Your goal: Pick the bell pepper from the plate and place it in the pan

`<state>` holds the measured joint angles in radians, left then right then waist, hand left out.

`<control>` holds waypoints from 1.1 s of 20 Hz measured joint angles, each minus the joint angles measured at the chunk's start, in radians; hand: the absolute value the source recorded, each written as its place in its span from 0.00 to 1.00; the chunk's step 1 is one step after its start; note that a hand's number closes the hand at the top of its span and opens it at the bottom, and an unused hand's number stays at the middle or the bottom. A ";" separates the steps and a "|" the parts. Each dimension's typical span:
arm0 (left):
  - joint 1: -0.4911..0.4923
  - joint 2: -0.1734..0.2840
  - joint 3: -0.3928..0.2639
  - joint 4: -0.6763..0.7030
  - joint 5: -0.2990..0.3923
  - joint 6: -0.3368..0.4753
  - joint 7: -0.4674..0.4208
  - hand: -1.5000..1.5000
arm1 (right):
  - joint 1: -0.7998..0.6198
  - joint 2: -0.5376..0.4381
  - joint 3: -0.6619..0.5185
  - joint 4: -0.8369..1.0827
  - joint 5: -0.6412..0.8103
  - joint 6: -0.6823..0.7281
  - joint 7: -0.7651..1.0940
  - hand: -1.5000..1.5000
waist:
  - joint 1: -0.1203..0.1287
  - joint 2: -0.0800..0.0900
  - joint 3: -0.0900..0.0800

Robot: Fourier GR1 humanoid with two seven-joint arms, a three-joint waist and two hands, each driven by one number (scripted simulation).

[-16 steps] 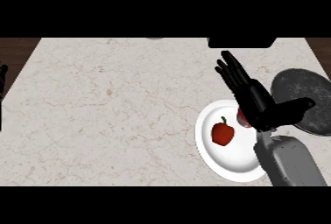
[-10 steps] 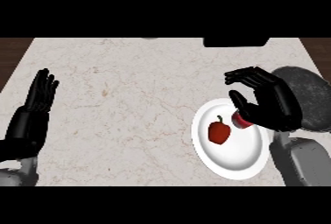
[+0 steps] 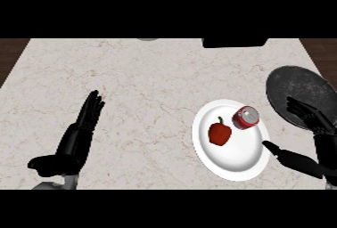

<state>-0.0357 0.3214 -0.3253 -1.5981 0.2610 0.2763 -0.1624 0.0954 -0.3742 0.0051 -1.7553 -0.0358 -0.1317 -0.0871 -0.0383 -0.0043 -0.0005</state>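
Bell pepper (image 3: 220, 133), red with a green stem, lies on the white plate (image 3: 230, 167), left of the plate's centre and untouched by either hand. Beside it, at the plate's far right part, stands a red can (image 3: 247, 118) upright, silver top showing. The plate rests on the marble table (image 3: 151, 80), right of centre. The dark round pan (image 3: 299, 89) sits to the far right of the plate, its near edge just beside the plate's rim; nothing lies in it.

Right hand (image 3: 309, 142) is at the right edge, open: fingers (image 3: 304, 111) spread over the pan's near rim, thumb (image 3: 284, 156) over the plate's right edge, holding nothing. Left hand (image 3: 76, 138) rests at the near left, well apart from the plate, fingers straight and pointing far, holding nothing.
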 measured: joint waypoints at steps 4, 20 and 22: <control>0.000 -0.026 -0.015 0.011 -0.016 -0.013 0.000 0.50 | 0.074 -0.055 -0.010 -0.053 0.073 0.016 0.010 0.00 | 0.018 0.002 0.000; -0.032 -0.059 -0.015 0.005 -0.034 -0.052 0.038 0.50 | -0.257 -0.170 0.275 0.018 0.333 0.287 0.567 0.00 | 0.062 0.007 -0.001; -0.027 -0.065 -0.012 0.022 -0.039 -0.060 0.021 0.50 | -0.278 -0.153 0.323 0.058 0.375 0.312 0.590 0.00 | 0.058 0.007 0.000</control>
<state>-0.0624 0.2568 -0.3375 -1.5765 0.2223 0.2162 -0.1409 -0.1830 -0.5274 0.3281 -1.6975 0.3397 0.1799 0.5025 0.0194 0.0027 -0.0009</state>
